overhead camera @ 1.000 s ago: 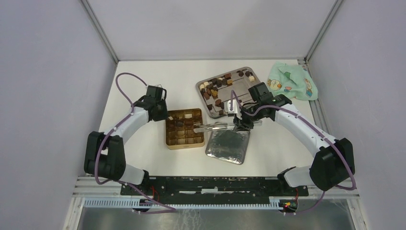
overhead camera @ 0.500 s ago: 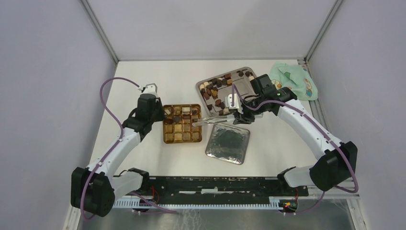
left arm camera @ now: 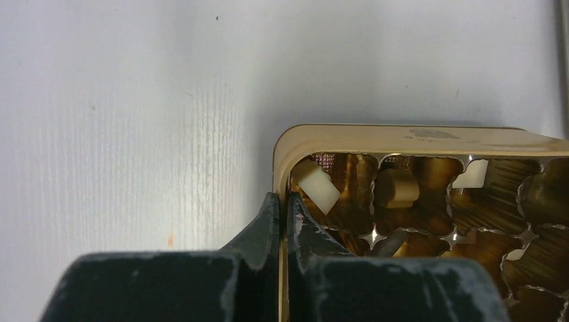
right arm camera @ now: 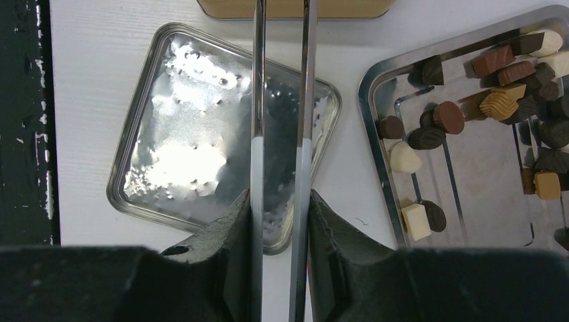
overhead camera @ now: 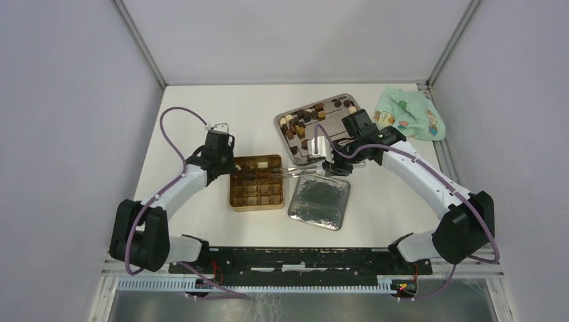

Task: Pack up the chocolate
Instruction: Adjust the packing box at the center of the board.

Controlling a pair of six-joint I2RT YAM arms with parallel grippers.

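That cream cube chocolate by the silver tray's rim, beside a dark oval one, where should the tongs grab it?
Come straight down with the tongs and pinch the cream cube across its two free flat faces. The tray rim hems one side and the dark oval piece crowds the opposite one, so tips probably won't fit there.

Glossy gold tin [left arm camera: 402,137], shiny silver metal lid [right arm camera: 194,154] and tray [right arm camera: 470,174], matt white tabletop [left arm camera: 134,100], soft cloth [overhead camera: 409,114]

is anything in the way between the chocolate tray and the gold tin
Yes, the tongs in my right gripper; otherwise bare table lies between the chocolate on its tray and the gold tin; the silver lid lies flat to the near side.
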